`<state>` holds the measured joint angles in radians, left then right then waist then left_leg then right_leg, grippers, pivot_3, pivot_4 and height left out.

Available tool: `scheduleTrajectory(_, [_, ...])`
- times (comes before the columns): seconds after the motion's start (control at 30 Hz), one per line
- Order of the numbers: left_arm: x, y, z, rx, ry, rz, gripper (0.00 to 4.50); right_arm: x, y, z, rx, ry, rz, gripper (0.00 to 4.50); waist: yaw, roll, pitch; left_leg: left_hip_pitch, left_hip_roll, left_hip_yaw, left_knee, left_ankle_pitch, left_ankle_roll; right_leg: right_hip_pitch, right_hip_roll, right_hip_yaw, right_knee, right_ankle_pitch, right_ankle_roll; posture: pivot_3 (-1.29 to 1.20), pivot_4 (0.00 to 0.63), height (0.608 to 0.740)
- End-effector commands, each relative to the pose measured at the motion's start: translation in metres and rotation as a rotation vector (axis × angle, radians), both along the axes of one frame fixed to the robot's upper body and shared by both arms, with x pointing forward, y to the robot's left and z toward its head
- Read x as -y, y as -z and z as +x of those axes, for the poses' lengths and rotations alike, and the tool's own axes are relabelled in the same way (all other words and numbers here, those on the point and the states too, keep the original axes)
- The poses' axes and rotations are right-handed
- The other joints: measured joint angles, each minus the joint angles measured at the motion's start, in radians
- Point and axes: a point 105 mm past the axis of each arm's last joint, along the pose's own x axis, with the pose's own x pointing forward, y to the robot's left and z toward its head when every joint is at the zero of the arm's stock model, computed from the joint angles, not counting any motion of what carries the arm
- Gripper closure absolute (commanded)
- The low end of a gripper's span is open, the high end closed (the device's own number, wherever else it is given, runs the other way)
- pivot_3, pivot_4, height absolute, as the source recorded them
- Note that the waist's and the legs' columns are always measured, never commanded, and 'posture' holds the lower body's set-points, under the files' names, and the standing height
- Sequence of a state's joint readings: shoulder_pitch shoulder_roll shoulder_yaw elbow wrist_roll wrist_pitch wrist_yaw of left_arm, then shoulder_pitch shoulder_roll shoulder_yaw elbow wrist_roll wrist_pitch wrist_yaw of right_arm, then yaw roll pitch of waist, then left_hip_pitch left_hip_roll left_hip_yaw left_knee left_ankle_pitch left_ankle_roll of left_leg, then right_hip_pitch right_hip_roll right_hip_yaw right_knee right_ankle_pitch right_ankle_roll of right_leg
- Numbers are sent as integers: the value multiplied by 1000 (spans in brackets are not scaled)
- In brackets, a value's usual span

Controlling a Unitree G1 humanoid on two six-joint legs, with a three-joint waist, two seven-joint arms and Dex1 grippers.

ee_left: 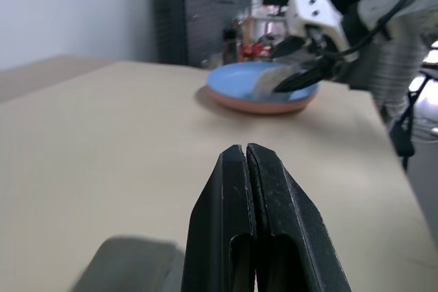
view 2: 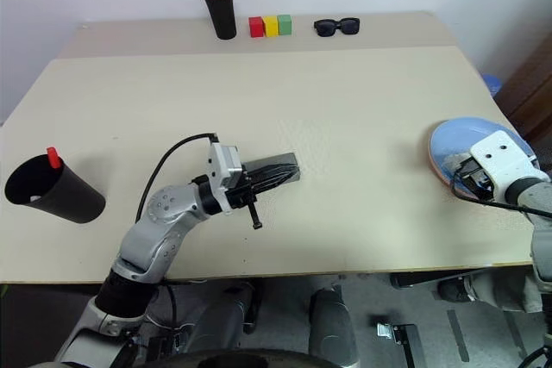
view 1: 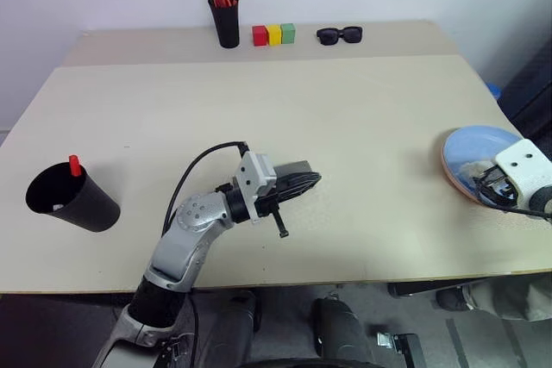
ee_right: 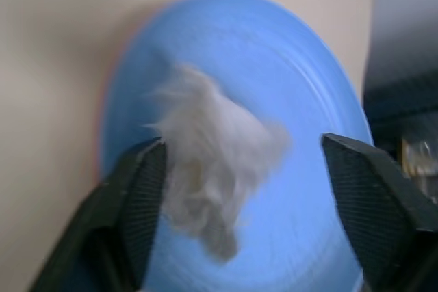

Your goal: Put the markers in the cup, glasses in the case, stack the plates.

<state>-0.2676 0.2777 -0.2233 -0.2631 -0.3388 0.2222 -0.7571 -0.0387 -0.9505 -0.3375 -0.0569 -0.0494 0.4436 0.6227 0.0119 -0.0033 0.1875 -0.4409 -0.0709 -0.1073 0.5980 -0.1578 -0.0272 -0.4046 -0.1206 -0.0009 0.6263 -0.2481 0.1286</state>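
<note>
Pressing my left gripper [ee_left: 246, 162] fingers flat together, I hold nothing, low in the centre of the frame near the grey case [view 2: 276, 169]; at lower left the cup [view 1: 69, 200] holds the red marker [view 1: 74, 165]; at right my right gripper [ee_right: 239, 189] hangs spread wide over the blue plate [ee_right: 301, 87], which sits on the pink plate [ee_left: 263, 106]; far off, upper frame, stand the pen holder [view 1: 226, 21], blocks [view 1: 273, 34] and sunglasses [view 1: 339, 34].

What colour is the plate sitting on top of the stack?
Light blue; the top plate shows best in the right wrist view, over a salmon pink plate.
</note>
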Motion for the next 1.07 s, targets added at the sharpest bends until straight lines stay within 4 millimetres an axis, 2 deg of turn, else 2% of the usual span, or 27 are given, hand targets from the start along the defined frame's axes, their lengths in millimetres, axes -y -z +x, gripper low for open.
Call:
scheduleTrajectory(0.03, [-22,-15,13,33,-147,-23,4500,-29,-33,5,84,-170,13,950,-1,0,0,0,0,0,0,0,0,0,0,0,0,0,0,0,150,740])
scheduleTrajectory(0.17, [-69,-18,47,48,-483,20,4500,-80,-50,11,155,-365,289,950,-7,-1,0,0,0,-1,0,0,0,0,0,0,0,0,0,0,150,740])
scheduleTrajectory(0.3, [-106,-15,62,36,-720,49,4500,-118,-49,18,161,-505,453,950,-1,-2,1,0,0,-1,0,0,0,0,1,-1,1,0,1,0,150,740])
scheduleTrajectory(0.37, [-115,-11,63,33,-783,72,4500,-129,-47,23,165,-541,523,950,1,-3,1,0,0,-2,0,0,0,0,1,-1,1,1,2,0,150,740])
scheduleTrajectory(0.47, [-121,-9,58,25,-821,69,4500,-135,-45,31,175,-557,566,950,4,-3,1,0,-1,-2,0,0,0,0,1,-1,0,1,3,0,150,740])
scheduleTrajectory(0.73, [-123,-5,49,-5,-821,51,4500,-126,-41,43,185,-548,577,950,0,-3,1,0,-1,-2,0,0,0,0,1,-1,0,1,2,0,150,740])
scheduleTrajectory(0.9, [-125,0,43,-20,-807,81,4500,-120,-34,45,176,-537,578,950,-1,-3,1,0,0,-1,0,0,0,-1,1,0,1,0,1,0,150,740])
scheduleTrajectory(1.07, [-131,0,37,-24,-811,79,4500,-123,-28,47,143,-552,587,950,-1,-3,1,0,0,-1,0,0,0,-1,1,0,1,0,1,0,150,740])
